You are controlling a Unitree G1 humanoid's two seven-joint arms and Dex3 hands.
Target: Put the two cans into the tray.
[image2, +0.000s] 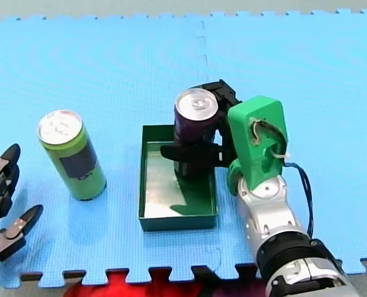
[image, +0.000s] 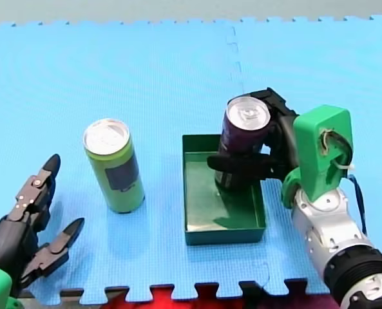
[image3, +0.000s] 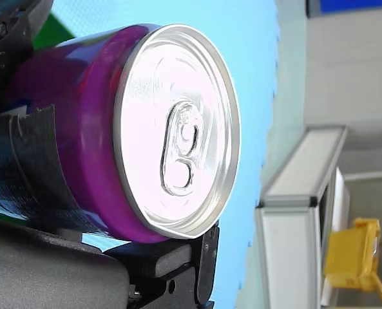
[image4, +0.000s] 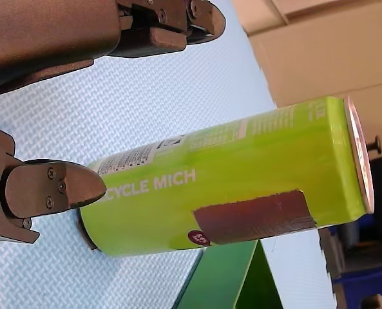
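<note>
My right hand (image: 254, 138) is shut on a purple can (image: 242, 138), its dark fingers (image: 232, 162) wrapped round the can's body. The can stands upright inside the walls of the green tray (image: 194, 193), at its far right part; I cannot tell whether its base touches the tray floor. The first wrist view looks onto this can's silver lid (image3: 178, 129) and purple side (image3: 94, 122). A green can (image: 114, 166) stands upright on the mat to the left of the tray. My left hand (image: 46, 212) is at the near left, apart from the green can. The second wrist view shows the green can (image4: 242, 174) beside dark fingertips (image4: 62, 187).
Everything sits on a blue foam mat (image: 145, 71) with a jigsaw front edge (image: 178, 293). A red surface (image: 197, 302) shows past that edge. Open mat lies behind the cans and to the right of my right arm (image: 332, 225).
</note>
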